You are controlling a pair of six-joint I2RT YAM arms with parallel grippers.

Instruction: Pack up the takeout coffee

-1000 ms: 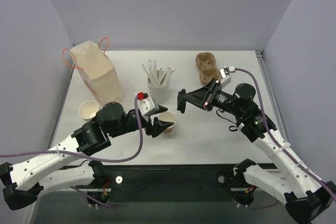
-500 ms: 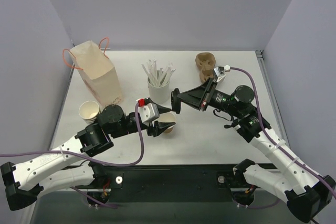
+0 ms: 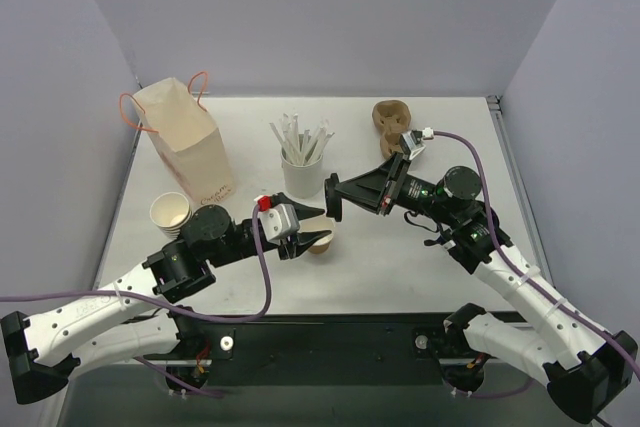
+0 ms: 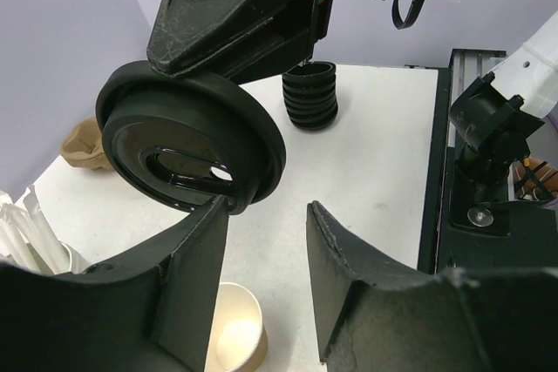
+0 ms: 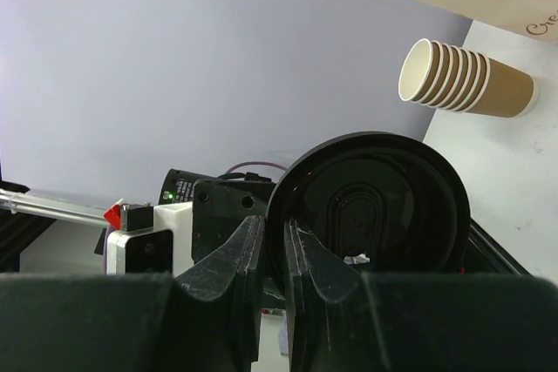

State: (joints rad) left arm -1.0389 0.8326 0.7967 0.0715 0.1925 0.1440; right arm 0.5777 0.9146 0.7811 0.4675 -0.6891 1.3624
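No lidded cup shows. A single lidless brown paper cup (image 3: 324, 246) stands on the white table in front of the middle. In the left wrist view, this cup (image 4: 234, 339) sits low down, partly under the left finger. My left gripper (image 3: 317, 224) is open, with the jaws spread high above the cup (image 4: 268, 215). My right gripper (image 3: 345, 194) is shut on the rim of a round black lid (image 3: 333, 196). It holds the lid on edge, up in the air, next to my left fingertips. The lid sits in the lower middle of the right wrist view (image 5: 375, 206).
A kraft paper bag (image 3: 186, 141) with orange handles stands at the back left. A stack of lidless brown cups (image 3: 169, 212) is in front of it. A white cup of straws (image 3: 302, 173) and a cardboard carrier (image 3: 393, 121) stand further back. A stack of black lids (image 4: 311, 95) stands at the right.
My right gripper has carried the black lid to the left, up to my left gripper and the cup. My left arm has shifted slightly.
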